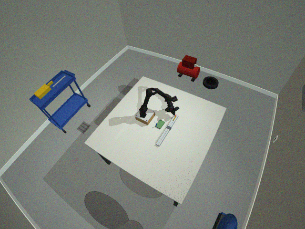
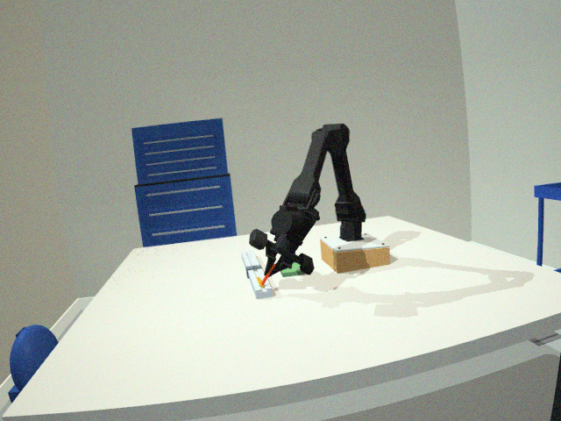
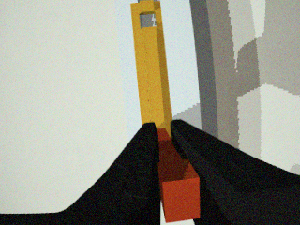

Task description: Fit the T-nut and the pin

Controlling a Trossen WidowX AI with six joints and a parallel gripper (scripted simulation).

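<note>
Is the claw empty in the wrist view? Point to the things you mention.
No, the orange handle [image 3: 180, 199] sits between the two black fingers of the claw [image 3: 163, 131].

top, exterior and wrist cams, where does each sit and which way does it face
Top: high above, looking obliquely down at the table; whole arm shows.
Exterior: beside the table, looking across it; whole arm shows.
Wrist: near the tool, looking past its fingers at the brass T-nut; only the fingers show.
Top and exterior share arm and table.
</note>
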